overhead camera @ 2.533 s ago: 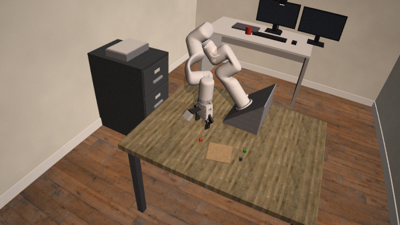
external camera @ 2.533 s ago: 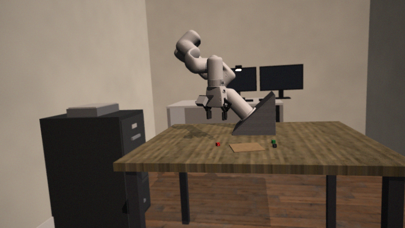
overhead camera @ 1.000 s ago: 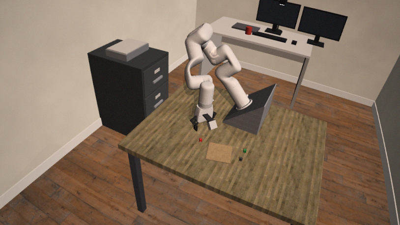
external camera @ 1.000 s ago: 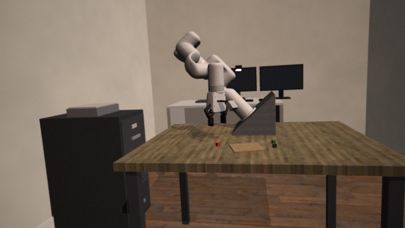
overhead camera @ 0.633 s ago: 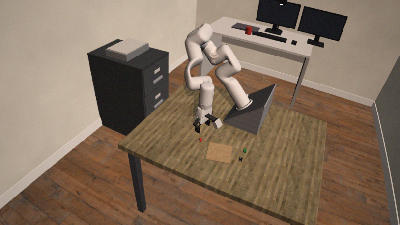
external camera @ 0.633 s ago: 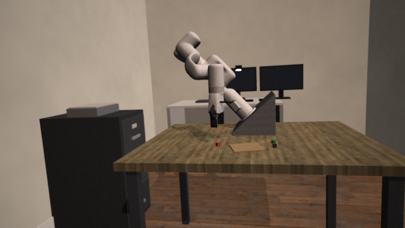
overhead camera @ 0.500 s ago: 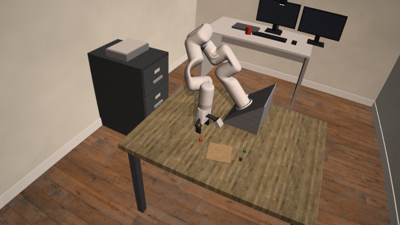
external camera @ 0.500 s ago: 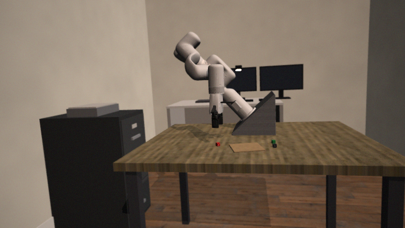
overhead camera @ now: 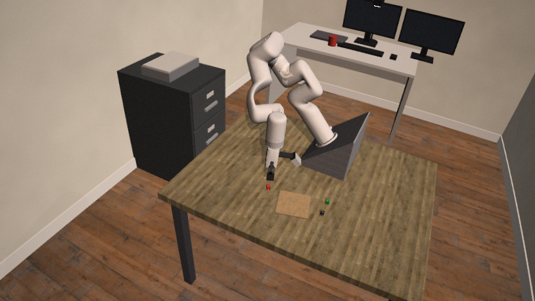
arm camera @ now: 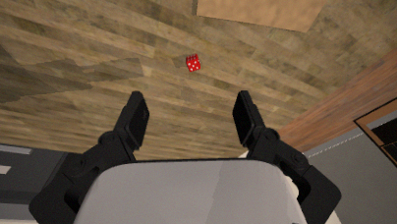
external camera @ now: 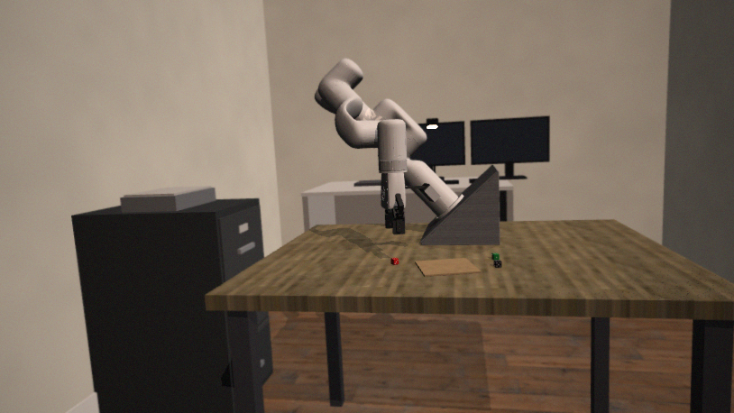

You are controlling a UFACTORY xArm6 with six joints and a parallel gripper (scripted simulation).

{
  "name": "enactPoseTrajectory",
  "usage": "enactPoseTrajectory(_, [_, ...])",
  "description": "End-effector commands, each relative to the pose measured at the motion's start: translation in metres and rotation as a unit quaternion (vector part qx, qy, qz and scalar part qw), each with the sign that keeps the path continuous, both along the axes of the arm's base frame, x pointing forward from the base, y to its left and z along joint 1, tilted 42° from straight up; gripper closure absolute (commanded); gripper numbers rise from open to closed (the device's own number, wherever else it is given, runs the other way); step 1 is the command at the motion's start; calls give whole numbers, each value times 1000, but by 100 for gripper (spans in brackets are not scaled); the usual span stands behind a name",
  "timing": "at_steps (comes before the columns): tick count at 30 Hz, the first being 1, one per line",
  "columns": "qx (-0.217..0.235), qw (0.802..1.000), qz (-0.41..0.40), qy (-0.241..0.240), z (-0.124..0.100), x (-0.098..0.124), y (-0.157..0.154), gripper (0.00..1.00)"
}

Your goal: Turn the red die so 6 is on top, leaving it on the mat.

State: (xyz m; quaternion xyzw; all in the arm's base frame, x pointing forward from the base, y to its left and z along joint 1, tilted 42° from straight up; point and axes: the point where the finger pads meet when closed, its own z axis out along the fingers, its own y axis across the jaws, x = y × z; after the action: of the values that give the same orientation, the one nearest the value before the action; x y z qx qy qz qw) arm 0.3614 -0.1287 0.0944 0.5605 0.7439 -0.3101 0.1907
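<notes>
We have the black-fingered, white-bodied gripper (overhead camera: 270, 175) (external camera: 395, 225) (arm camera: 191, 101) above the wooden table (overhead camera: 374, 232) (external camera: 564, 277) (arm camera: 98, 29), its fingers spread fully and nothing between them. Nearest to it, we see the small red cubic die (overhead camera: 268, 186) (external camera: 394, 261) (arm camera: 194, 63) on the tabletop, lower than the fingertips and slightly out in front of them, off the mat. White pips show on its faces, but we cannot tell for sure which number is up. A little farther from the hand, out toward its left, we have the flat tan rectangular mat (overhead camera: 293, 204) (external camera: 446, 267) (arm camera: 257, 11). Behind the hand, also leftward, stands the dark grey wedge-shaped base (overhead camera: 342, 164) (external camera: 469, 220) (arm camera: 0, 0) carrying the arm.We have the black-fingered, white-bodied gripper (overhead camera: 270, 175) (external camera: 395, 225) (arm camera: 191, 101) above the wooden table (overhead camera: 374, 232) (external camera: 564, 277) (arm camera: 98, 29), its fingers spread fully and nothing between them. Nearest to it, we see the small red cubic die (overhead camera: 268, 186) (external camera: 394, 261) (arm camera: 194, 63) on the tabletop, lower than the fingertips and slightly out in front of them, off the mat. White pips show on its faces, but we cannot tell for sure which number is up. A little farther from the hand, out toward its left, we have the flat tan rectangular mat (overhead camera: 293, 204) (external camera: 446, 267) (arm camera: 257, 11). Behind the hand, also leftward, stands the dark grey wedge-shaped base (overhead camera: 342, 164) (external camera: 469, 220). Past the mat's far side from the hand, we find the small green cubic die (overhead camera: 327, 201) (external camera: 495, 255) and, near it, the small black cubic die (overhead camera: 322, 212) (external camera: 498, 263). Well off to the hand's right is the black box-shaped cabinet (overhead camera: 160, 112) (external camera: 153, 288); farthest behind, the white rectangular desk (overhead camera: 359, 56) (external camera: 328, 188).

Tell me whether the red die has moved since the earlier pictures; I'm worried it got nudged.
No. The red die keeps its spot beside the mat in the top and exterior views.
</notes>
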Motion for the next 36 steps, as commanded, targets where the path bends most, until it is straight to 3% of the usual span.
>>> enactPoseTrajectory(1, [9,997,52,48,-1,1,-1,0])
enactPoseTrajectory(10, [15,988,111,102,-3,0,-2,0])
enactPoseTrajectory(17, [16,986,121,112,-4,0,-2,0])
enactPoseTrajectory(18, [16,986,121,112,-4,0,-2,69])
enactPoseTrajectory(36, [16,986,121,112,-4,0,-2,69])
